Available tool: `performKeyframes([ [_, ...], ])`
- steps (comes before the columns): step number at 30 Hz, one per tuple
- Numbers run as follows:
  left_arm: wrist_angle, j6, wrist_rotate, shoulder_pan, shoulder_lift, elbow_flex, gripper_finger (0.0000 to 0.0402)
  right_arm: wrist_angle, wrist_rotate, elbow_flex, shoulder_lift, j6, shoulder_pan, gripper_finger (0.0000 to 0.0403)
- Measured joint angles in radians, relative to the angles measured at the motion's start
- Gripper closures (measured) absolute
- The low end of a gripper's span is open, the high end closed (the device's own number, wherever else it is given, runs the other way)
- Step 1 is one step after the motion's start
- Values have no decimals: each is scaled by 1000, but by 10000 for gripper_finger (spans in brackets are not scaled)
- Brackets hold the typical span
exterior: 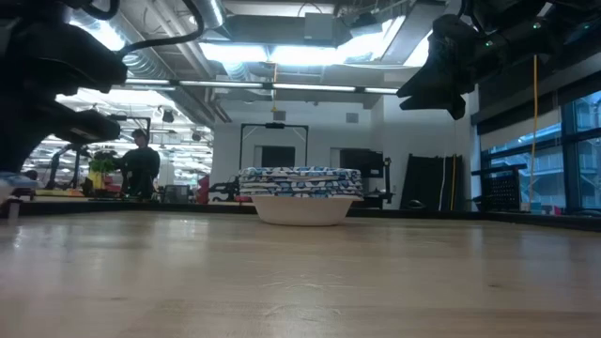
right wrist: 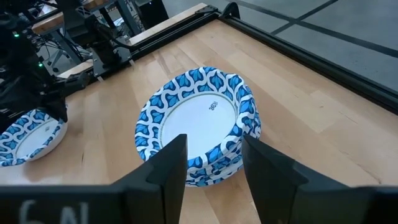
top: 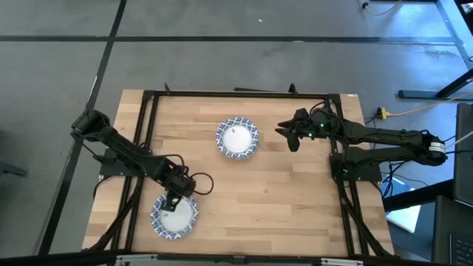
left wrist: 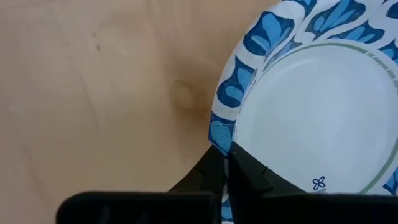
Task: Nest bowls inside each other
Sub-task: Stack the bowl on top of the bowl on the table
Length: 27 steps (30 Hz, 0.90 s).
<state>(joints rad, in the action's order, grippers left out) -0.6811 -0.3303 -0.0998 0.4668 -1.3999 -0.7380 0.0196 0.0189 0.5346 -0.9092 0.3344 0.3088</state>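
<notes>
The wooden worktop [top: 273, 185] sits in a big room with bright ceiling lights. One stack of bowls [top: 237, 138] rests near the middle, toward twelve o'clock. A single bowl [top: 174, 216] lies down at seven o'clock. The left gripper [top: 172, 199] is at that bowl, and its fingers [left wrist: 214, 171] pinch the blue rim. The right gripper [top: 290, 137] hangs above the worktop at three o'clock from the stack, its fingers [right wrist: 171, 162] spread apart and holding nothing.

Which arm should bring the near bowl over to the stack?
Left, probably. The left gripper is shut on the rim of the near bowl. The right gripper hangs open in the air beside the stack, holding nothing.
</notes>
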Motion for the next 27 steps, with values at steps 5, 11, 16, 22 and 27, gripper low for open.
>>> performKeyframes([
  [5,-24,46,-12,-81,30,0,399,0,0,0,0,0,0,249],
  [11,-20,91,-92,-246,91,0,400,0,0,0,0,-1,0,249],
  [16,-5,97,-122,-392,115,-47,400,1,0,0,0,-2,0,249],
  [22,17,131,-126,-545,116,-199,400,2,0,0,0,-2,0,249],
  [27,21,128,-39,-702,115,-346,401,2,0,0,0,-2,0,249],
])
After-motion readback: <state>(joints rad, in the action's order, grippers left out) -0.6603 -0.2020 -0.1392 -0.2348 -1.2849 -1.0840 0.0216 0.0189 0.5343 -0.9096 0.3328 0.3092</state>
